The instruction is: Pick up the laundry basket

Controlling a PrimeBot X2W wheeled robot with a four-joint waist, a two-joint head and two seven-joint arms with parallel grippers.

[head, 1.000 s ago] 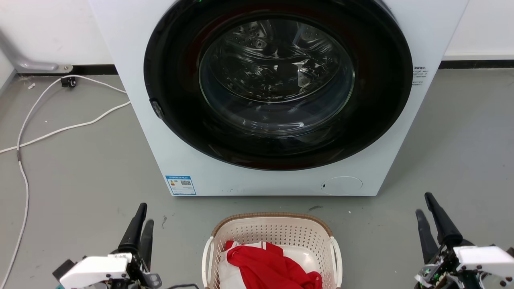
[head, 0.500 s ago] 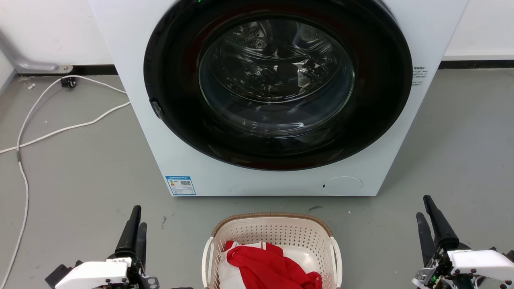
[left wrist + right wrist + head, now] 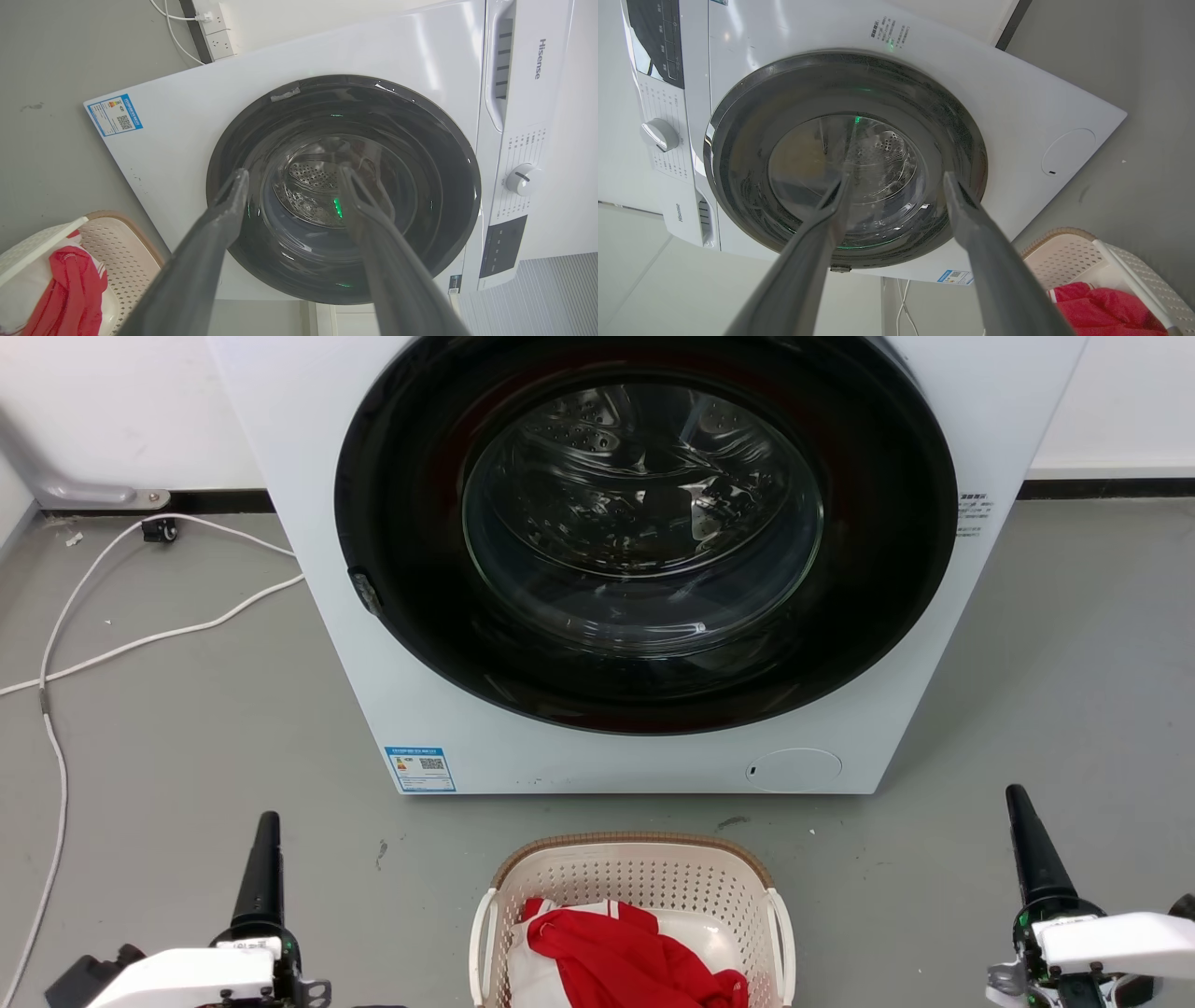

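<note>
— How are the two grippers shown?
— Left gripper and right gripper: fingers spread apart on each.
— What is placed between them?
— One laundry basket, set on the floor before one washer; one red garment inside.

Laundry corner in a bare, institutional-looking room, more test space than home. Front-loading washing machine (Hisense badge and program dial show in the left wrist view) stands on a plain grey floor against a white wall with a dark baseboard. White cable trails loose over the floor. Wall sockets sit just beside the baseboard. Laundry basket holding a red garment sits before the washer.
</note>
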